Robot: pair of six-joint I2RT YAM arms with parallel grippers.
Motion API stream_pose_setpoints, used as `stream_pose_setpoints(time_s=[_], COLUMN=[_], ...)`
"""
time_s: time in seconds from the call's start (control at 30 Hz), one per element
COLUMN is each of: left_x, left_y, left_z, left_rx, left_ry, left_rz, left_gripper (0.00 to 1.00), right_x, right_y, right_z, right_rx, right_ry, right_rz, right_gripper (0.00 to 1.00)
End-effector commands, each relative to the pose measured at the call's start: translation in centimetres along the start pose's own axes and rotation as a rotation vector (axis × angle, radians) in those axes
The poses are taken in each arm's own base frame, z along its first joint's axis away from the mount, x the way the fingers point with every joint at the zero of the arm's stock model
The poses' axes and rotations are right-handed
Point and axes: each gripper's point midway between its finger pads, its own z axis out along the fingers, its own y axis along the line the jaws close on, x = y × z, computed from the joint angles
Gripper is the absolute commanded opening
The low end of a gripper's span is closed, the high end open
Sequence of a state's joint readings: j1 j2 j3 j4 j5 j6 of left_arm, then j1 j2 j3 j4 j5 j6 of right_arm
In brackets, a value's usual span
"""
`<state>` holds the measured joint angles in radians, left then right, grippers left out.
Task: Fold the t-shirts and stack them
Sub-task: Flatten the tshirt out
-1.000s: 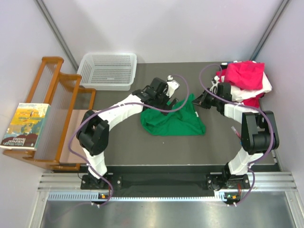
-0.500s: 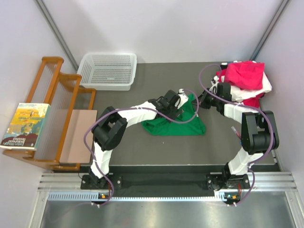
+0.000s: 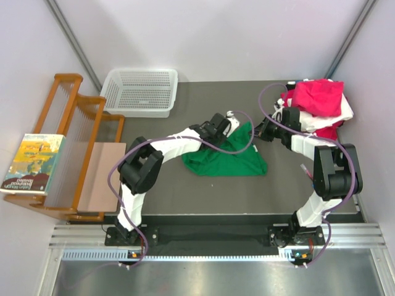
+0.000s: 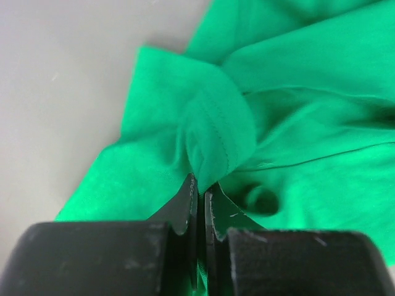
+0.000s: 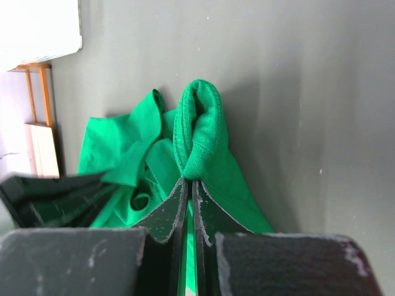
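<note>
A crumpled bright green t-shirt (image 3: 225,157) lies mid-table. My left gripper (image 3: 229,123) is at its upper left edge, shut on a pinched fold of the green cloth (image 4: 213,132). My right gripper (image 3: 255,131) holds the shirt's upper right corner, shut on a bunched hem (image 5: 197,132). In the far right corner, a magenta-pink shirt (image 3: 318,97) tops a heap with a white shirt (image 3: 345,114) and a red one (image 3: 328,132) beneath it.
A white mesh basket (image 3: 140,92) stands at the back left. A wooden rack (image 3: 74,142) with a book (image 3: 34,164) on it lines the left side. The dark table mat (image 3: 185,191) spreads in front of the green shirt.
My left gripper has moved down onto the green shirt's upper edge and shut on its cloth. The right gripper has stayed shut on its corner.
</note>
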<state>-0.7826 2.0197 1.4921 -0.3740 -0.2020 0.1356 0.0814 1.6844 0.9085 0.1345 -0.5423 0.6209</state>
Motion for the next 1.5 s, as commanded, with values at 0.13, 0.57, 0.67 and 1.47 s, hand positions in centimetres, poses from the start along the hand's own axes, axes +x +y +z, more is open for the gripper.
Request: stream_pose_setpoints(time_s=[0.13,0.57,0.67,1.47], left_x=[3.4,15.7,15.5,7.5], left_y=[13.9,8.7,6.7,12.3], left_z=[-9.0,-18.3,-19.1,-9.2], left_rx=[-0.100,0.124,0.240,0.160], left_ry=[0.022,0.182,0.200,0.177], left_rz=[-0.341,-0.325,-0.337,-0.469], left_gripper=[0.00,0.37,0.70,0.38], right_x=[-1.7,-3.5,-3.8,-10.6], right_y=[1.0,0.7,0.8,2.5], right_z=[-0.2,-1.1,-1.4,-8.0], right_rx=[-0.045,-0.067,-0.068,0.003], right_ry=[-0.048,-0.094,-0.102,-0.324], right_rz=[-0.043,-0.004,-0.002,-0.057], right_gripper=[0.00,0.00,0.00,0.00])
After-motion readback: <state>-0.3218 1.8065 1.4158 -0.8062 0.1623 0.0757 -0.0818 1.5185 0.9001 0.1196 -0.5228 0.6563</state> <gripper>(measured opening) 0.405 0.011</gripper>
